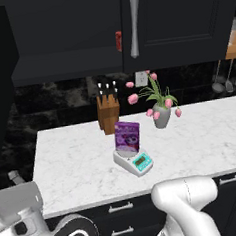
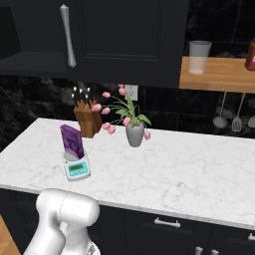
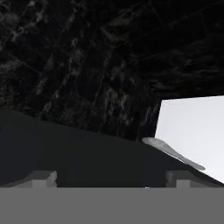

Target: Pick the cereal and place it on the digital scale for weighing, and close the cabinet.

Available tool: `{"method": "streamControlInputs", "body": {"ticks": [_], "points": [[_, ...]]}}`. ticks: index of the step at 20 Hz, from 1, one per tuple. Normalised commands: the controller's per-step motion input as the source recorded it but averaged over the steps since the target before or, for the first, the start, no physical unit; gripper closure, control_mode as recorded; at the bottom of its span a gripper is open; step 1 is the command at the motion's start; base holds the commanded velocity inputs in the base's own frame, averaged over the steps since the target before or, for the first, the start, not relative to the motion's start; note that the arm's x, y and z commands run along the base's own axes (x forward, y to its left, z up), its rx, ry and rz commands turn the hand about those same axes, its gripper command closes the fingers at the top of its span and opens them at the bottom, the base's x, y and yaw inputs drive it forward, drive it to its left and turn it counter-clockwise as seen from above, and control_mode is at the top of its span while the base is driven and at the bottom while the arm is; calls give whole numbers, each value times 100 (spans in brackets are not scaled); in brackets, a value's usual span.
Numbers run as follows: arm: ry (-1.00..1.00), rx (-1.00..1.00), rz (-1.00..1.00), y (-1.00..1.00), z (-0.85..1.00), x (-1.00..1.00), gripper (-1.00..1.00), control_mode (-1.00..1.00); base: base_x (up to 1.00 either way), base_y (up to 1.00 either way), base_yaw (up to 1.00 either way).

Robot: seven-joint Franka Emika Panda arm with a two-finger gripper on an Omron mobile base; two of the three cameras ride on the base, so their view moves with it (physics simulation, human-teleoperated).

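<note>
Fingertips poke up as 2 light grey stubs at the bottom of the hand view, well apart with nothing between them, so the gripper is spread and empty, and it looks along a dark flat panel with a silver bar handle lying across its edge, black marbled wall beyond. That reads as the swung-out left door of the cabinet, and my judgement is the hand is lined up there to push it shut. Now the cereal: the purple box stands upright on the round plate of the digital scale, teal display facing the counter's front edge, so the weighing half looks done. From the right base view the cereal sits squarely over the digital scale, leaning on nothing. Just behind it stands the knife block, and beside that a grey vase of pink tulips, both apart from the scale on the white marble counter. Above, the cabinet's right door is flush with its handle vertical, while a small red can peeks from the opening to its left, which is why closing remains.
</note>
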Motion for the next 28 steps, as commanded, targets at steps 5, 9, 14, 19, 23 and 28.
{"method": "streamControlInputs", "body": {"ticks": [5, 9, 14, 19, 23, 28], "points": [[0, 23, -2, 92, 17, -19, -100, -100, 0, 0, 0], [7, 24, -8, 58, 7, 12, -100, -100, 0, 0, 0], [13, 19, -15, 27, 5, 38, -100, -100, 0, 0, 0], [7, 9, -15, -16, 23, 37, -100, -100, 0, 0, 0], [4, 17, -7, -71, 46, 11, -100, -100, 0, 0, 0], [0, 22, 0, -100, 46, 0, -100, -100, 0, 0, 0]]}}
